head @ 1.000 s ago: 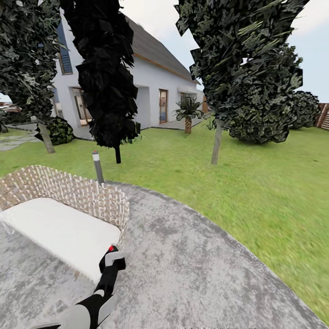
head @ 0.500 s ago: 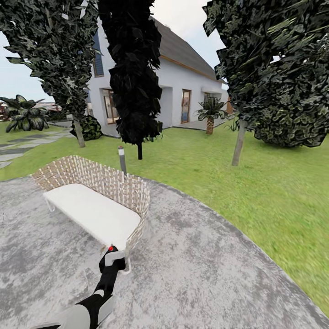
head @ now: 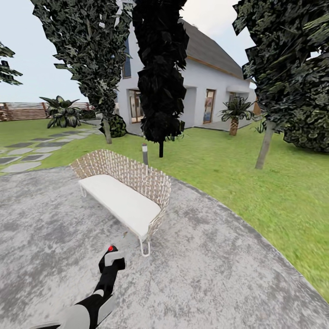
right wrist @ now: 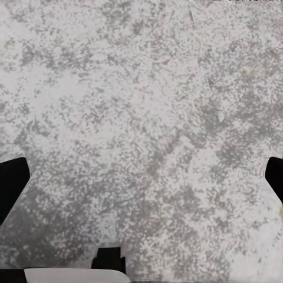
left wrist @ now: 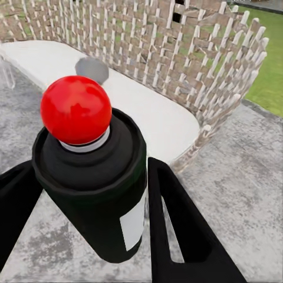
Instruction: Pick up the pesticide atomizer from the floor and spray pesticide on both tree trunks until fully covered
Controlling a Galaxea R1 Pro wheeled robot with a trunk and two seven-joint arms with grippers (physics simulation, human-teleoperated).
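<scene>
Low in the head view, left of centre, the robot's black and grey left arm reaches up from the bottom edge, and its left gripper (head: 111,265) is pinched on the black pesticide atomizer with a black top and round red tip (head: 110,257). In the left wrist view the same black bottle (left wrist: 97,188), with its white label and round red tip, sits upright between two black fingers (left wrist: 177,230) that press against its sides.

The arm hangs over a mottled grey paved patio (head: 214,274) that takes up the lower half of the head view. Just above the gripper in that view stands a woven wicker bench with a white cushion (head: 123,192) on thin white legs, its seat also seen beyond the bottle in the left wrist view (left wrist: 147,112).

Beyond the paving lies the green lawn of the garden (head: 256,192). At the right edge of the head view a broadleaf tree rises on a straight grey-brown tree trunk (head: 264,146); a second one stands at upper left, its trunk (head: 108,131) near the white house (head: 201,91) (a dark narrow conifer (head: 161,68) stands between the two). Grey stepping stones (head: 27,155) and a wooden slat fence (head: 23,111) sit at far left.

In the right wrist view the right gripper (right wrist: 141,177) is spread wide, one black fingertip (right wrist: 12,186) at each side edge, over bare grey paving.
</scene>
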